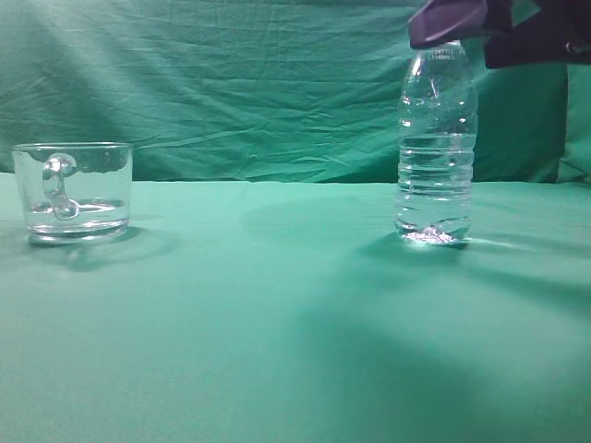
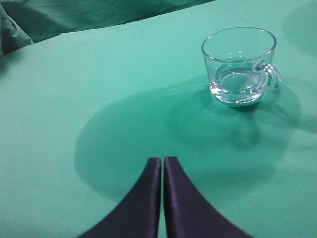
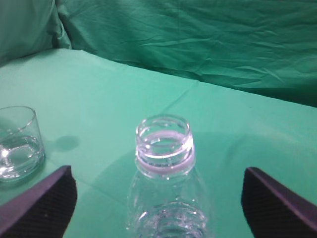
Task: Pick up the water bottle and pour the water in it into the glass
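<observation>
Right gripper (image 3: 158,198) stood wide open above the water bottle (image 1: 436,148), one dark finger (image 3: 39,203) on each side of the bottle's neck and neither touching it. Only the right wrist view showed that gap, and the pale threaded mouth ring, uncapped. From the exterior view the same gripper was a dark mass cut off by the upper frame edge, one finger covering the bottle's top and the other to the right of it. That view alone showed the whole bottle upright on the green cloth (image 1: 277,323), with the glass (image 1: 74,192) well apart to the bottle's left, its handle facing the camera. Left gripper (image 2: 162,163) hung above the cloth near the glass, its two dark fingers pressed together with nothing between them. The exterior view showed nothing of this gripper.
</observation>
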